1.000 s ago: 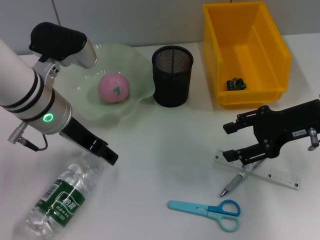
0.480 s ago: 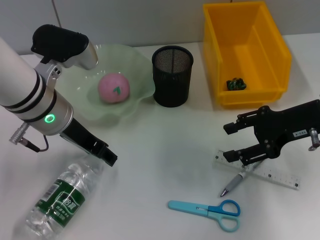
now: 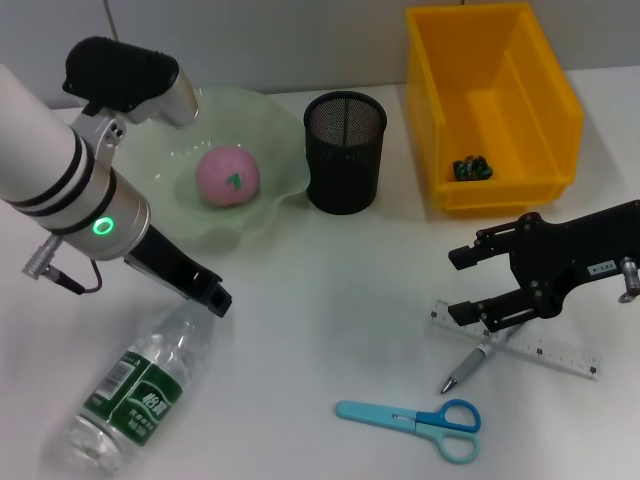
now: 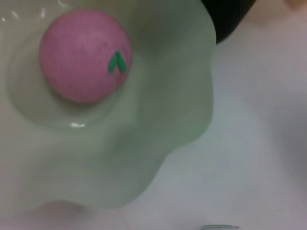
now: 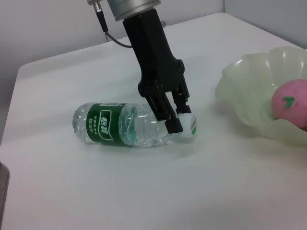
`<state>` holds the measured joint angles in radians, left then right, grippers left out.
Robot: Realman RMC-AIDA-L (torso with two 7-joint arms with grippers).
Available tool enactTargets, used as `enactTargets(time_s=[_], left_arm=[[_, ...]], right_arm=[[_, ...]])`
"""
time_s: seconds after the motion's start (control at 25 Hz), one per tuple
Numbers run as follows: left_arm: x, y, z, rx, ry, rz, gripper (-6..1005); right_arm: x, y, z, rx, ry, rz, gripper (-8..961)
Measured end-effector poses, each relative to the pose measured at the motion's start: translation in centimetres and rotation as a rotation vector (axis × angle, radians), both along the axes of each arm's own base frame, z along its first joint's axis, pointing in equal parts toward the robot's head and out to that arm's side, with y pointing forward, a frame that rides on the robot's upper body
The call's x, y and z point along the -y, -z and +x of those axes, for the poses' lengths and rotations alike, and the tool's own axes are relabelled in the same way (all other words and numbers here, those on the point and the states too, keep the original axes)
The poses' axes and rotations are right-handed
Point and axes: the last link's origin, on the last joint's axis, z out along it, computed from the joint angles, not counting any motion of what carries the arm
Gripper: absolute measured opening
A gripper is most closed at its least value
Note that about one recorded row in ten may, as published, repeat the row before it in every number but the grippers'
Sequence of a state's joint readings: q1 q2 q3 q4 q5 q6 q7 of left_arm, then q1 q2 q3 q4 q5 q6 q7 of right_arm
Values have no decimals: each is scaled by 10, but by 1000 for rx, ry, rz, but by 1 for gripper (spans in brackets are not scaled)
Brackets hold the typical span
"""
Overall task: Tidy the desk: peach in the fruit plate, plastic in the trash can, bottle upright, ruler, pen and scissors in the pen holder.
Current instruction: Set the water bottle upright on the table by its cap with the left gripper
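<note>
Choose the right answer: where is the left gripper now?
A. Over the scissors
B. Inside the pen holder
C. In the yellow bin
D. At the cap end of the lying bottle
D: the right wrist view shows the left gripper closing on the white cap end of the bottle, which lies on its side.

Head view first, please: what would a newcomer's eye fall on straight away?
Likely the left gripper, its fingers closing at the cap end of the water bottle lying at the desk's front left. Next, the pink peach in the green fruit plate, and the right gripper open above the ruler and pen.
</note>
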<state>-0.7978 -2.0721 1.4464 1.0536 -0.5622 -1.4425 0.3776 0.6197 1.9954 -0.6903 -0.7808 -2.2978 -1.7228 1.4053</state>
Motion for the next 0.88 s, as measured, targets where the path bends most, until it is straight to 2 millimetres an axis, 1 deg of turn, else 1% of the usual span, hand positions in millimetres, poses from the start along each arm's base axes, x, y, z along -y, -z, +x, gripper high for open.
enactTargets(time_s=[0.04,0.24,0.28,0.4,0.52,0.64,0.72,0.88], left_arm=[[-1,-2,2,7,-1,8,420],[-3,-8,4,30,-10,30,419],[-3,-19,8,79,-15,48,419],[-3,-22,10,98,-12,50,419],[-1,-38,16,179,4,67,419],[0,-42,17,199,6,72,418],[3,-50,16,237,15,83,418],[5,-56,16,244,29,87,418]], right_arm=[[0,0,0,0,0,0,741],[0,-1,1,1,2,1,740],[0,-1,1,1,2,1,740],[0,-1,1,2,2,1,741],[0,-1,1,2,2,0,741],[0,-1,1,2,0,0,741],[0,-1,0,2,0,0,740],[-1,-1,0,2,-4,1,741]])
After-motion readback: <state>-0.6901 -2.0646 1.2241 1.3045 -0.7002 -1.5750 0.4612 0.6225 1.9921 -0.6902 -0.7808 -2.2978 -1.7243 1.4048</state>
